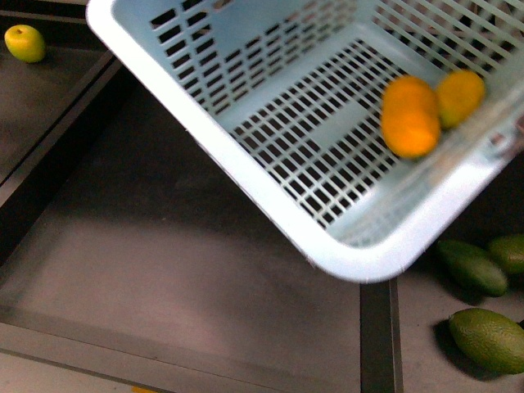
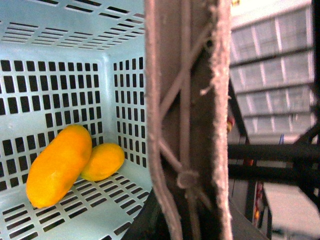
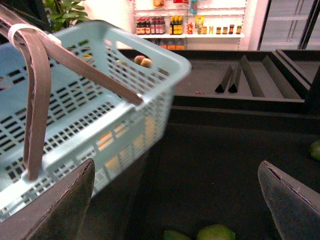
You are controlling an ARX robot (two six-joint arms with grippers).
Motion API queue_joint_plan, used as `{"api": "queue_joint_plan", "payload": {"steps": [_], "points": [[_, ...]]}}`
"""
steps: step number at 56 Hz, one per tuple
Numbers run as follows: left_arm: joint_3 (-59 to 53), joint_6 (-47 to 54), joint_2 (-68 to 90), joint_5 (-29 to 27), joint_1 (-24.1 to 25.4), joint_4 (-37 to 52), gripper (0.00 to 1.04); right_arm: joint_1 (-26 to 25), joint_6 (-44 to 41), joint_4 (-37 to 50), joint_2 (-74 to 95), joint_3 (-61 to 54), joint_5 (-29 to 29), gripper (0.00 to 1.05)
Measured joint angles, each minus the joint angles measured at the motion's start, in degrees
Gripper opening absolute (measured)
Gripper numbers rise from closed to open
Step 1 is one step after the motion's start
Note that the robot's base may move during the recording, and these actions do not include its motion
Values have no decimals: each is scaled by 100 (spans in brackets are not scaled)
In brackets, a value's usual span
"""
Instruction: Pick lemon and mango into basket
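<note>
tilting above the dark display bins, the aqua basket (image 1: 246, 155) hangs in the air with its slotted floor sloping. inside, the mango (image 1: 409, 116) and the smaller lemon (image 1: 461, 97) lie touching in the low corner, so you can judge both fruits already placed. the left wrist view looks past the brown handle (image 2: 187, 120) right against the lens; the left pincer itself is not shown, so i cannot tell how it stands. your right gripper (image 3: 175, 200) is spread wide and empty, beside the basket. the basket looks light and stiff, but smooth fruit will likely roll; hold the handle mid-arch and level it slowly.
</note>
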Motion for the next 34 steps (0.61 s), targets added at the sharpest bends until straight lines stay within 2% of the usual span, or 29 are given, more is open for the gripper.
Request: {"api": "queue_joint_plan", "payload": {"steps": [13, 21, 34], "points": [[168, -380, 638, 140, 693, -223, 5, 0, 0, 0, 0, 0, -9, 96], [772, -769, 1467, 282, 960, -863, 5, 0, 0, 0, 0, 0, -13, 96], [1878, -1303, 2402, 444, 1235, -752, 5, 0, 2, 0, 0, 0, -13, 96]]}}
